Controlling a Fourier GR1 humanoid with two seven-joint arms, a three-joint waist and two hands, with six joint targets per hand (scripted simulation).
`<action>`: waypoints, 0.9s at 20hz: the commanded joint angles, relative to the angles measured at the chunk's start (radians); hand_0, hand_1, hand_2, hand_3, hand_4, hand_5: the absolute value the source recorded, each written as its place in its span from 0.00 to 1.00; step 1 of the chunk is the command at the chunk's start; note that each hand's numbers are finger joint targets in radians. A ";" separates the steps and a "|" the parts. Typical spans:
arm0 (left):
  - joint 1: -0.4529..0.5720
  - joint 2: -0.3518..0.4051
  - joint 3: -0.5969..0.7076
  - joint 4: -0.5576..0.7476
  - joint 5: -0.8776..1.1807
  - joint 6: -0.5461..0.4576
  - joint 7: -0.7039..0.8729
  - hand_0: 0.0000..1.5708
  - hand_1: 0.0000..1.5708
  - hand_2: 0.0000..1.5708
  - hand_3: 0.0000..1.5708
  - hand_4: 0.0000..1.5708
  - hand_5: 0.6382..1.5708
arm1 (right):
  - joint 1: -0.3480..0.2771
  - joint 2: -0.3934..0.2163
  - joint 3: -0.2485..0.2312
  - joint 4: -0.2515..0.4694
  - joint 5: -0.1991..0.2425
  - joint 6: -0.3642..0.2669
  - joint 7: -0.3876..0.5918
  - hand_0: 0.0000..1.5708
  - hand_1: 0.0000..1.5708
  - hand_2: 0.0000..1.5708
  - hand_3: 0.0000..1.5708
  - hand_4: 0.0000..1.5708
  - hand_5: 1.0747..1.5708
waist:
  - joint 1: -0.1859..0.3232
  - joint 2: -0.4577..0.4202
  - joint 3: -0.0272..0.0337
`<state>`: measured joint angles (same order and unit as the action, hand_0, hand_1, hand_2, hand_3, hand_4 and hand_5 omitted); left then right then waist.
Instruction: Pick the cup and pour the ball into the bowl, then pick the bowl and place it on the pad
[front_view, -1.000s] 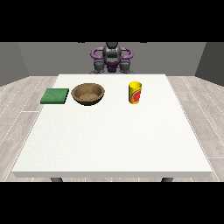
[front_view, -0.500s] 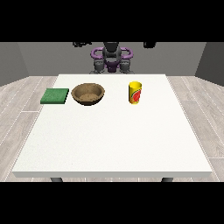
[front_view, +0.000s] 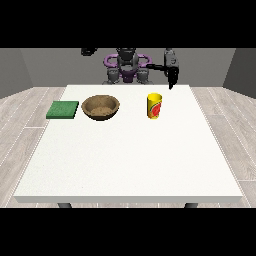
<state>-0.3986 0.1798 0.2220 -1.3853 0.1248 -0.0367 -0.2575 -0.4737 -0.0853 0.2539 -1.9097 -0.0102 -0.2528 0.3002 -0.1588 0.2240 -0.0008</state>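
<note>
A yellow cup (front_view: 155, 106) with a red mark is seen upright on the white bench (front_view: 130, 160), at about 1 o'clock from the bench centre. A brown bowl (front_view: 101, 107) is placed at 11 o'clock, and a green pad (front_view: 63, 109) is laid just beside it at its 9 o'clock. The robot hand at the view's right (front_view: 171, 74) is held above the far bench edge, at 1 o'clock from the cup and apart from it, fingers pointed down; nothing is held. The robot hand at the view's left (front_view: 88, 51) is raised high; its finger state cannot be told.
</note>
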 joint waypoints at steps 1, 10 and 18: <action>0.072 -0.019 0.020 0.133 -0.027 -0.017 -0.205 0.00 0.00 0.00 0.00 0.00 0.82 | -0.020 -0.051 -0.071 -0.056 -0.031 0.041 0.044 0.00 0.00 0.00 0.00 0.00 0.99 | -0.008 0.033 -0.0003; 0.018 -0.002 0.037 0.439 -0.045 -0.052 -0.377 0.00 0.00 0.00 0.00 0.00 0.86 | 0.080 -0.061 -0.117 -0.118 -0.075 0.101 0.053 0.00 0.00 0.00 0.00 0.00 1.00 | -0.028 -0.008 0.0000; -0.096 0.014 0.085 0.625 -0.026 -0.030 -0.481 0.00 0.00 0.00 0.00 0.00 0.84 | 0.108 -0.102 -0.218 -0.168 -0.162 0.181 0.015 0.00 0.00 0.00 0.00 0.00 0.99 | -0.075 0.040 -0.0001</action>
<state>-0.4620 0.1918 0.2808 -0.8615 0.0990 -0.0828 -0.6484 -0.3751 -0.1740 0.0577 -2.0226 -0.1482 -0.0935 0.3079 -0.1967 0.2342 -0.0004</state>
